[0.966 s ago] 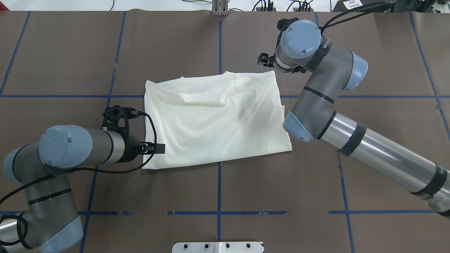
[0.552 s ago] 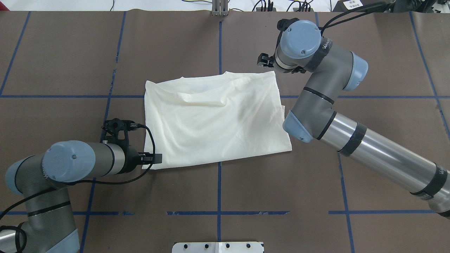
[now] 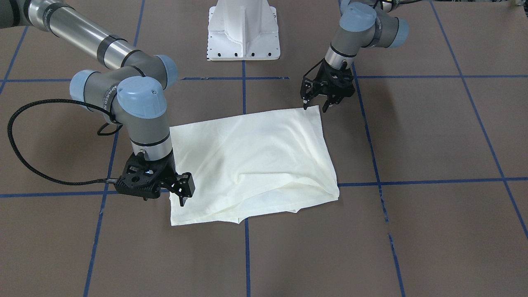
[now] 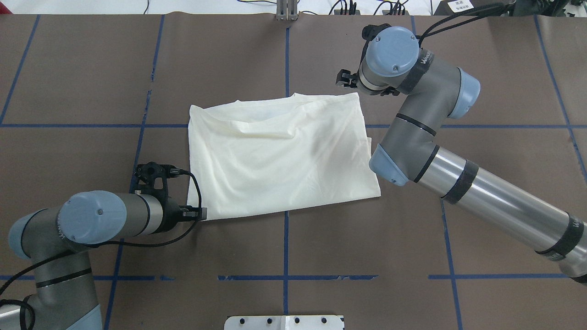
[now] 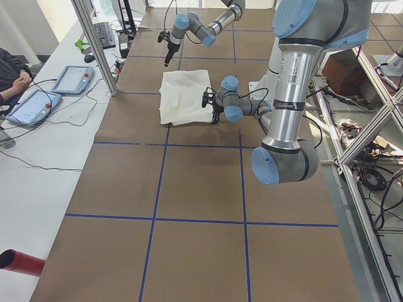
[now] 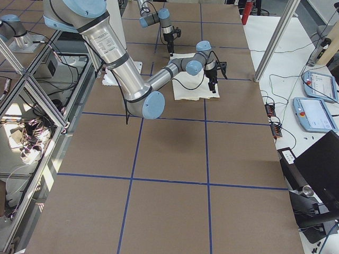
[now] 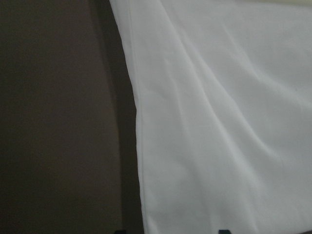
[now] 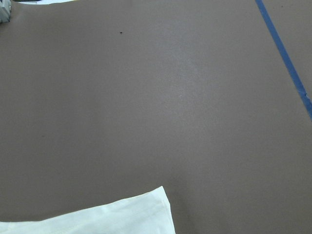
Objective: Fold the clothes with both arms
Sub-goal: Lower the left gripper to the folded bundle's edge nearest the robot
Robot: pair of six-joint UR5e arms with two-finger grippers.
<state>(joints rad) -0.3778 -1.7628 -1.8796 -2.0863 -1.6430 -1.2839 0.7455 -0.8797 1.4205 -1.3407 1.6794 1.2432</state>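
The cream shirt (image 3: 251, 161) lies folded into a rough rectangle, plain side up, in the middle of the brown table (image 4: 279, 156). No print shows. My left gripper (image 3: 315, 106) is open and points down, its fingers either side of the shirt's corner nearest my base on my left (image 4: 202, 213). The left wrist view shows the shirt's edge (image 7: 141, 146) between two fingertips. My right gripper (image 3: 181, 198) hangs at the shirt's far corner on my right, fingers apart and holding nothing. The right wrist view shows that corner (image 8: 146, 209) and bare table.
The white base plate (image 3: 243, 41) stands at the table's near edge by my base (image 4: 284, 322). Blue tape lines (image 4: 286, 247) cross the brown cover. A black cable loop (image 3: 16, 144) hangs from my right arm. Tablets (image 5: 69, 78) lie on the side bench.
My left arm has slid back toward my base along the shirt's left edge, a short way to its near corner. The right arm and the shirt have not moved.
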